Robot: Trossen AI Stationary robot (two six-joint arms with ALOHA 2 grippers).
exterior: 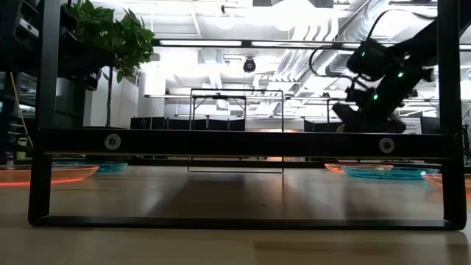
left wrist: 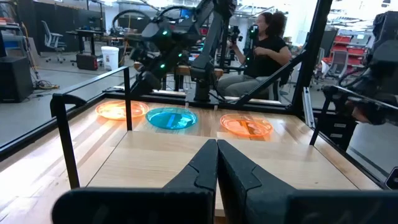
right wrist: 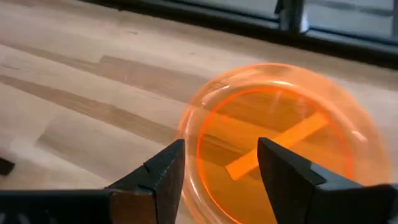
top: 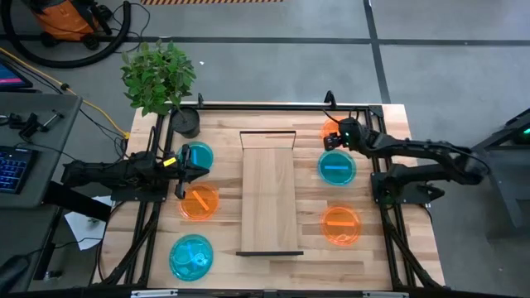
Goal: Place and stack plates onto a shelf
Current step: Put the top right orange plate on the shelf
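At the far right corner of the table [top: 389,248], the right gripper [right wrist: 221,163] hangs over an orange plate [right wrist: 277,146]. Its two fingers are apart, and the near rim of the plate shows in the gap between them, so I judge it is lining up to take this plate by the rim; it is not yet closed on it. In the high view this plate is mostly hidden under the gripper. The shelf [top: 268,190] lies in the middle of the table and carries no plate so far, so the stacking has not started. Right of the shelf there are also a blue plate [top: 337,168] just near of the gripper, and another orange plate [top: 341,224] nearer again. On the left side lie a far blue plate [top: 199,156], an orange plate [top: 199,202] and a near blue plate [top: 191,256]. The left gripper [left wrist: 217,163] waits between the two farther left plates, its fingers together and empty, pointing across the shelf. A potted plant [top: 159,79] stands at the far left corner. The plates are spread on both sides probably so each arm can reach its own three.
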